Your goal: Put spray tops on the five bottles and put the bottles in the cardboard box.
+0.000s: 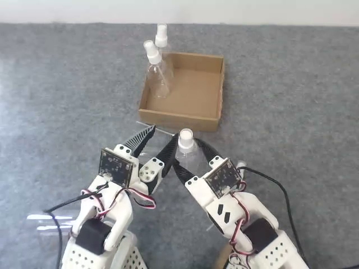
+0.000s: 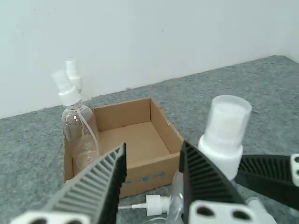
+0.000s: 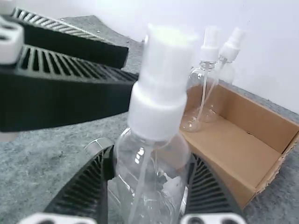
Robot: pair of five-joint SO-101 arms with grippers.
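R hand [image 3: 150, 196] is clamped on a clear bottle [image 3: 152, 158], held upright w/ its spray top [image 3: 161, 79] on. L hand [image 2: 153, 149] sits just beside it, fingers spread wide, one finger close to the bottle's side. A loose spray top [image 2: 156, 204] lies on the grey bench [image 1: 291, 84] below the L hand, near the front wall of the cardboard box [image 1: 182, 119]. Two capped bottles [image 1: 157, 75] stand upright in the box's far-left corner, one behind the other.
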